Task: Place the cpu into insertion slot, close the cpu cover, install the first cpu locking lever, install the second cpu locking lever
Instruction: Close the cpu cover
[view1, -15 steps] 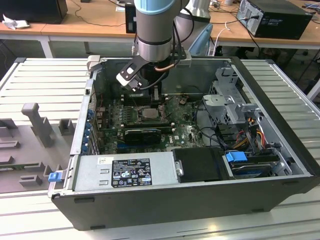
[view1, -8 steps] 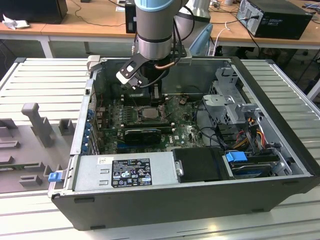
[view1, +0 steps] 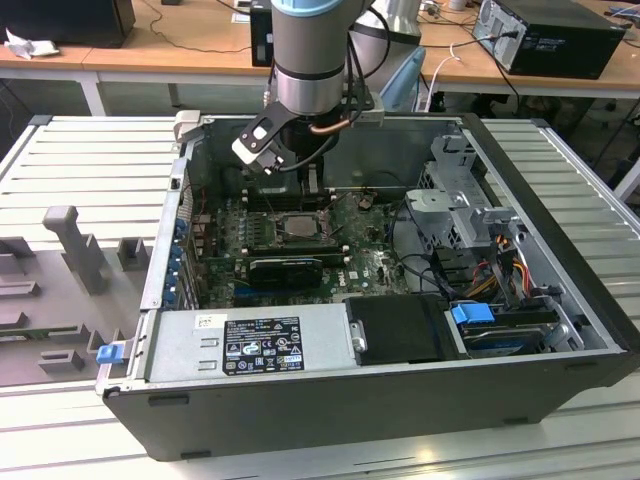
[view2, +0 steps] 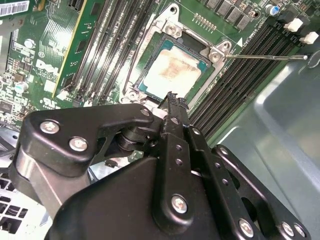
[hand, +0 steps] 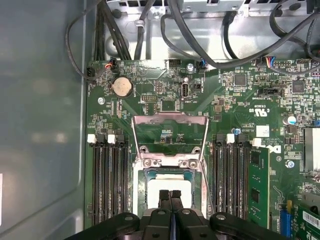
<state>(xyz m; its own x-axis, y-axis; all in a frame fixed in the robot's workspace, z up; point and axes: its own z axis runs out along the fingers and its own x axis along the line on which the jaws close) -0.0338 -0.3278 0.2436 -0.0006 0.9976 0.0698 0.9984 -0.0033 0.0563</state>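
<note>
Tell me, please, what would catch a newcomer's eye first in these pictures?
In the exterior view, the eye goes first to the grey robot arm reaching down into the open computer case. In both wrist views, its black hand, shut and holding nothing, is poised close over the pale cpu. The cpu lies in the insertion slot of the green motherboard, and the silvery cpu cover stands open just beyond it.

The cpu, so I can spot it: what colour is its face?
The cpu is pale silver with tan smudges; second wrist view shows it best.
</note>
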